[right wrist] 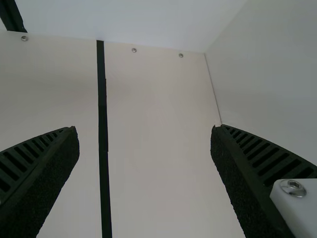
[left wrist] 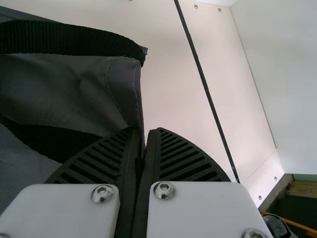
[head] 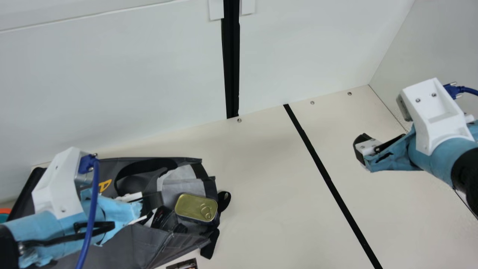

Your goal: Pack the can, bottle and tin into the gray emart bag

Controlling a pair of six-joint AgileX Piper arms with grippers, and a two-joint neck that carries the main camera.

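1. My left gripper [left wrist: 143, 133] is nearly closed, pinching the edge of the gray emart bag [head: 143, 241].
2. Tin [head: 190, 205] sits at bag mouth, just beyond left's fingertips, long axis pointing roughly away.
3. Right gripper [right wrist: 144, 130]: wide open, empty, farther off.

My left gripper [head: 151, 202] and arm hide part of the bag [head: 130, 243]. Dark thing [head: 161, 217] just beside that gripper: half hidden, can't tell what. Behind it, orange-and-teal thing [head: 5, 211], cut off by main view's left edge.
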